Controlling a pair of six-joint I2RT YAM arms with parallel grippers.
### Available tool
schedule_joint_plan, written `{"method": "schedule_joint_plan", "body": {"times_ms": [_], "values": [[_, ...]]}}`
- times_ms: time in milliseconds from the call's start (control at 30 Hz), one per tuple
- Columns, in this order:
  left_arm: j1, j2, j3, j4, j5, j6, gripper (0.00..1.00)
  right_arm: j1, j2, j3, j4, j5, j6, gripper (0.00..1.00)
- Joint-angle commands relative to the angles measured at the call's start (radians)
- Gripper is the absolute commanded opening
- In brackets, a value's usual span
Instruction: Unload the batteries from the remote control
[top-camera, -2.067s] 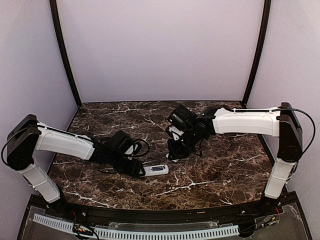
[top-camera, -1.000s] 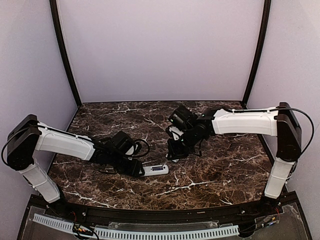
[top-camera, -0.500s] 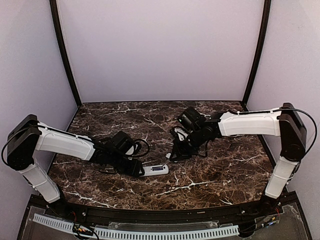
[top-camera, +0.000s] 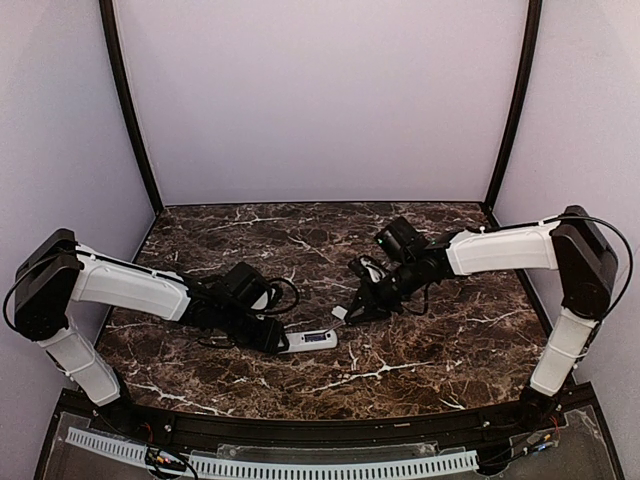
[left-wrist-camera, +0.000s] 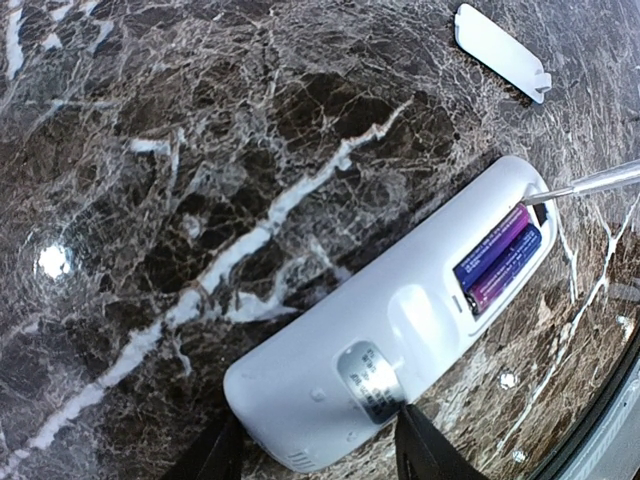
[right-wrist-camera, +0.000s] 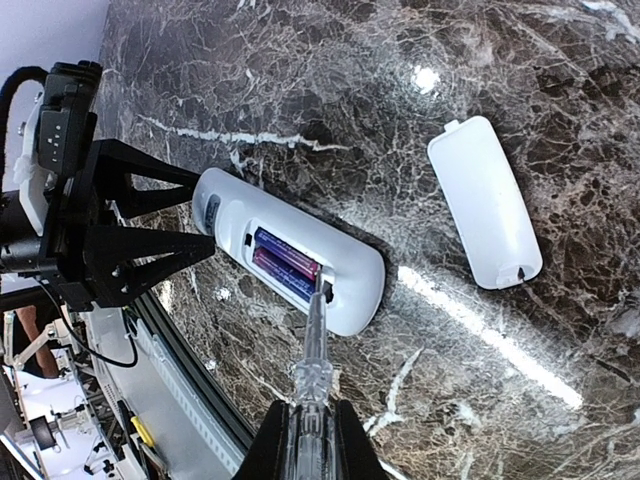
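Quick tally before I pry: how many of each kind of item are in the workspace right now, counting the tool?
remote control: 1
batteries: 2, both in the open compartment
battery cover: 1, lying apart from the remote
metal-tipped tool: 1
Total: 5

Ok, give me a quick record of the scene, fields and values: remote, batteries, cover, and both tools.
remote control: on the marble table, back up, compartment open
batteries: two, both in the compartment
cover: off, lying apart from the remote
left tool: clamped on the remote's end away from the batteries
right tool: shut on a screwdriver, tip at the compartment's end
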Motion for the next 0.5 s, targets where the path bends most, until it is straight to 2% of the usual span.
{"method": "schedule_joint_plan", "body": {"times_ms": [0, 267, 467], "values": [[-0.021, 0.061, -0.007, 0.043, 0.024, 0.001, 0.52, 0.007, 0.033, -0.051, 0.148, -0.178, -0.018, 0.00], [-0.029, 0.087, 0.007, 0.047, 0.028, -0.004, 0.51, -0.010, 0.058, -0.118, 0.363, -0.382, 0.028, 0.00], [-0.037, 0.105, 0.018, 0.049, 0.029, -0.006, 0.51, -0.017, 0.065, -0.134, 0.479, -0.454, 0.068, 0.00]]}}
